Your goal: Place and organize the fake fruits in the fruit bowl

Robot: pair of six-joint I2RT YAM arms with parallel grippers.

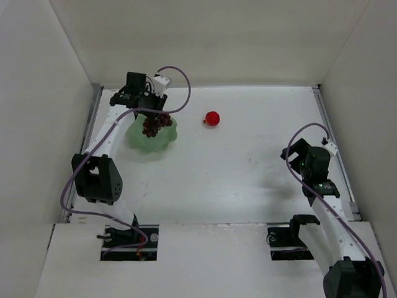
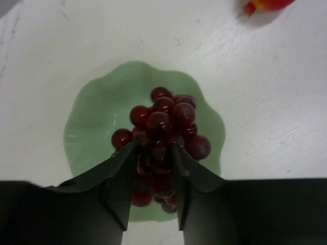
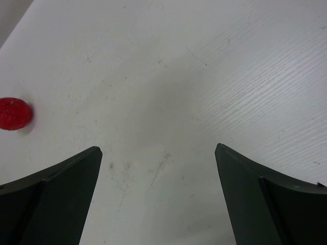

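well, my left claw point(image 2: 154, 147) is pinched narrow on the dark purple-red bunch of small fake grapes point(image 2: 166, 120), holding it over the middle of the pale mint-green shallow bowl with the wavy rim point(image 2: 94, 112). whether the bunch touches the bowl's floor i cannot tell. my right claw point(image 3: 158, 148) is spread wide above the white worktop point(image 3: 168, 76). the small glossy bright red round fruit point(image 1: 213, 118) lies on the worktop to the right of the bowl, apart from it.

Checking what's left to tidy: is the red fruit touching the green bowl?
Apart. The top view shows bare table between the red fruit and the bowl.
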